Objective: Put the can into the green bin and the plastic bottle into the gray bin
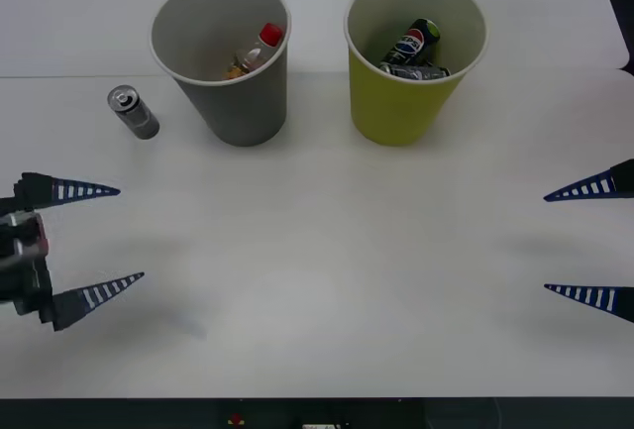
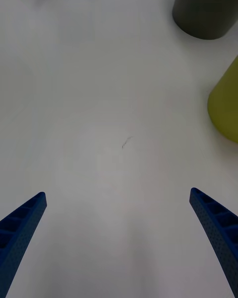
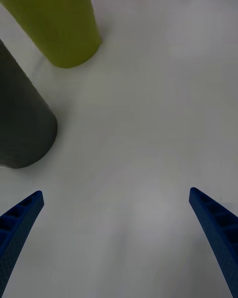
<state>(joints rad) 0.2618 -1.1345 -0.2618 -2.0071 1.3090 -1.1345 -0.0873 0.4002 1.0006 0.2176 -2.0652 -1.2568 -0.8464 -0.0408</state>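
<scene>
Seen from the front, the can (image 1: 133, 112) stands upright on the white desk (image 1: 327, 280), just left of the gray bin (image 1: 223, 57) at the far side. The plastic bottle (image 1: 257, 51) already rests inside the gray bin, red cap up. The green bin (image 1: 411, 57), to the right of the gray one, holds a Pepsi can (image 1: 416, 43) and some silvery thing beneath it that is hard to make out. The left pincer (image 1: 107, 236) hangs at the near left, fingers spread wide and holding nothing; the right pincer (image 1: 592, 241) sits at the near right edge, also wide and empty.

From the right wrist, the right pincer (image 2: 119, 238) shows its wide gap over bare desk, with the bases of the gray bin (image 2: 206, 10) and green bin (image 2: 225, 104) ahead.

From the left wrist, the left pincer (image 3: 116, 238) is likewise spread, facing the green bin (image 3: 59, 25) and gray bin (image 3: 22, 124).

The front view alone gives the bins' contents and the can's place; the wrist views give the bare ground between the fingers. The likely risk: the can stands upright, so a glancing touch could tip it over, or an arm reaching for it could knock the gray bin standing just beside it.
</scene>
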